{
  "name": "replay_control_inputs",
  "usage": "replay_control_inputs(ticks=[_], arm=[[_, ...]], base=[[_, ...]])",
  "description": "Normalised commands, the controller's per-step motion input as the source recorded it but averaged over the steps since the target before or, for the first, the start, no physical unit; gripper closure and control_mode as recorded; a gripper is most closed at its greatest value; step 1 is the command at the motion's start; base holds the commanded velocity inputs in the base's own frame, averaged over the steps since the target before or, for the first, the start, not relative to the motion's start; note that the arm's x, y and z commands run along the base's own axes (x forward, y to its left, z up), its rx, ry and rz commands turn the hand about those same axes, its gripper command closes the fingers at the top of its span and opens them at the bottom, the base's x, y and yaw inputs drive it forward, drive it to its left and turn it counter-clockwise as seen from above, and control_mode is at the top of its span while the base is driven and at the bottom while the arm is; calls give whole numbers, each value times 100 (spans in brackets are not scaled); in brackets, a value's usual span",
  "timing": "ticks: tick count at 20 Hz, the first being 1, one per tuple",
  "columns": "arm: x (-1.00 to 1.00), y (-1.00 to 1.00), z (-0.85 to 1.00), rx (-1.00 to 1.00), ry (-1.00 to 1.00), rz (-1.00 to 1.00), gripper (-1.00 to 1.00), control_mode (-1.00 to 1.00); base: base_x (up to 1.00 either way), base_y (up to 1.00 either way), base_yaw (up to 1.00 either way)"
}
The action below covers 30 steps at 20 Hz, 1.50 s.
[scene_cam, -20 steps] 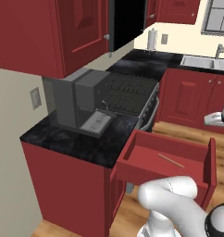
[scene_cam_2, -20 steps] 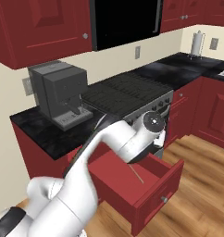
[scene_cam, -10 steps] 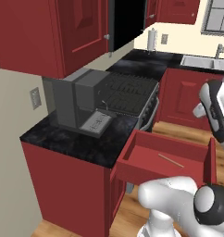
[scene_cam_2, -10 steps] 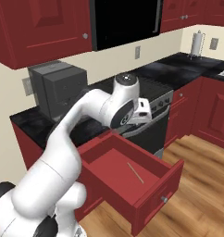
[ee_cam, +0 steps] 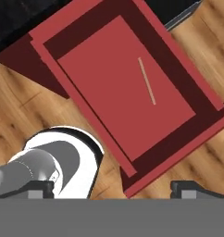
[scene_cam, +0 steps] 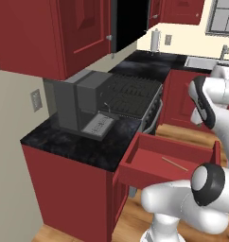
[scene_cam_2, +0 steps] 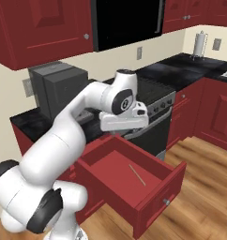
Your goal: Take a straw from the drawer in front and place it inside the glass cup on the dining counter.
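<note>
The arm has swung up from low beside the drawer [scene_cam_2: 134,180] and now holds the tool [ee_cam: 111,185] well above it, looking straight down into the box. Its fingertips [ee_cam: 188,186] stand wide apart, grasping nothing. The straw [ee_cam: 146,80] lies alone on the drawer floor, slanted, nearer 1 side wall but apart from it. That suggests the reach for the straw is lined up and a descent comes next. The drawer stands fully pulled out, with bare floor all around the straw, so the fingers have room between the walls
</note>
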Motion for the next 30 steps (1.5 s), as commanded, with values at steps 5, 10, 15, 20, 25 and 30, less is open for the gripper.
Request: replay_control_inputs(ticks=[5,10,15,20,25,30], arm=[[-10,4,-51,0,5,5,-100,-100],[-17,10,-38,1,-13,1,-100,-100],[1,12,-41,1,-15,0,-100,-100],[46,21,-35,0,-1,-1,-100,-100],[62,9,-29,0,7,-3,-100,-100],[45,0,-33,-1,5,-8,-100,-100]], base=[[0,0,0],[0,0,0],[0,0,0],[0,0,0],[0,0,0],[0,0,0]])
